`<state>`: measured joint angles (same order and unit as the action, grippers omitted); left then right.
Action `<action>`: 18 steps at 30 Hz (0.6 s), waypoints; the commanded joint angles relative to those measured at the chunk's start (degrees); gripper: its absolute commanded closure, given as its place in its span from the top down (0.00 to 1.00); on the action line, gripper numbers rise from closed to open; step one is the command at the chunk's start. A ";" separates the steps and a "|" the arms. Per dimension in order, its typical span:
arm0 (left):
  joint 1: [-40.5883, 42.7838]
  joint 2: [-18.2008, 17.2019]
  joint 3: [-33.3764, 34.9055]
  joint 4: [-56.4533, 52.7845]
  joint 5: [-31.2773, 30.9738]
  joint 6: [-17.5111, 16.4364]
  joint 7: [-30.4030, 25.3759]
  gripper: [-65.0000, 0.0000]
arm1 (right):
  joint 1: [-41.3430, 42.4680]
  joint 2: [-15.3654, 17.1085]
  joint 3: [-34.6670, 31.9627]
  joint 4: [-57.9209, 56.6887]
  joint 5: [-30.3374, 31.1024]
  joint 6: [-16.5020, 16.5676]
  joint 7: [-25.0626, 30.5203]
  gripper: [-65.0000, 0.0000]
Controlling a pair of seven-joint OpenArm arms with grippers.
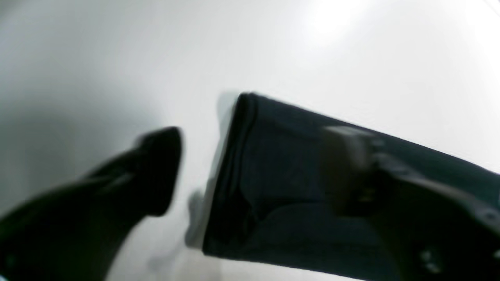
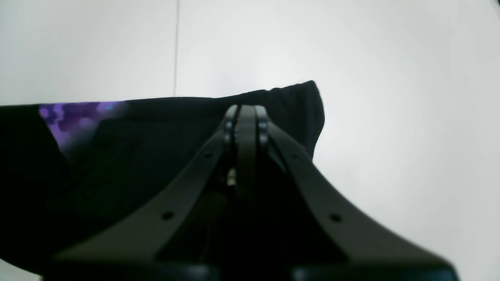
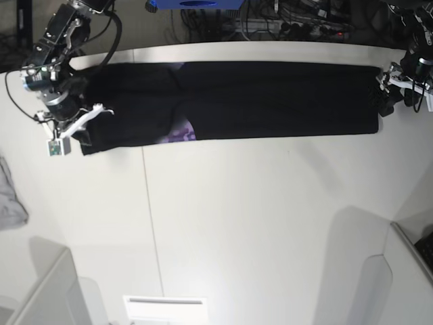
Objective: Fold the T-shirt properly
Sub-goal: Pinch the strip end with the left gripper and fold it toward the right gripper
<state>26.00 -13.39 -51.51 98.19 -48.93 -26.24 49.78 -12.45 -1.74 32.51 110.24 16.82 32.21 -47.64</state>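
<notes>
The black T-shirt lies folded into a long band across the far side of the white table. A patch of purple print shows at its lower edge and in the right wrist view. My right gripper is at the band's left end, its fingers pressed together in the air above the shirt's cloth. My left gripper is at the band's right end. It is open, with one finger over the bare table and the other, blurred, above the shirt's end.
A small grey cloth lies at the table's left edge. A seam runs down the table. Pale bin walls stand at the front left and front right. Cables lie behind the table.
</notes>
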 commanded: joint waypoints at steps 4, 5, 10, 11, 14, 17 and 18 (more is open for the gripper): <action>0.07 -0.99 -0.41 -3.99 -0.79 -6.07 -1.03 0.90 | -0.17 0.55 0.06 1.02 0.81 0.19 1.35 0.00; 0.07 -0.99 -0.32 -4.96 -0.79 -6.86 -1.03 0.90 | -0.43 0.55 0.06 1.02 0.81 0.19 1.44 0.00; -0.02 -1.95 3.11 -10.68 -0.79 -6.95 -1.47 0.90 | -0.61 0.20 0.06 1.02 0.81 0.19 1.18 0.00; -0.64 -2.66 4.60 -11.82 -0.79 -6.95 -1.47 0.90 | -0.61 -0.59 0.06 1.02 0.81 0.19 1.18 0.00; -2.57 -3.01 7.15 -15.25 -0.70 -6.95 -1.47 0.90 | -0.96 -1.38 0.06 1.28 0.81 0.19 1.18 0.00; -3.98 -3.01 7.59 -17.36 -0.70 -6.86 -1.47 0.90 | -1.31 -1.56 0.06 1.28 0.81 0.19 1.26 0.00; -4.15 -2.92 7.68 -17.97 -0.70 -6.86 -1.47 0.90 | -1.31 -2.00 0.06 1.28 0.81 0.19 1.26 0.00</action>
<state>21.41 -15.73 -43.79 80.16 -50.37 -33.28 46.68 -14.11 -3.84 32.40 110.26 16.69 32.21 -47.81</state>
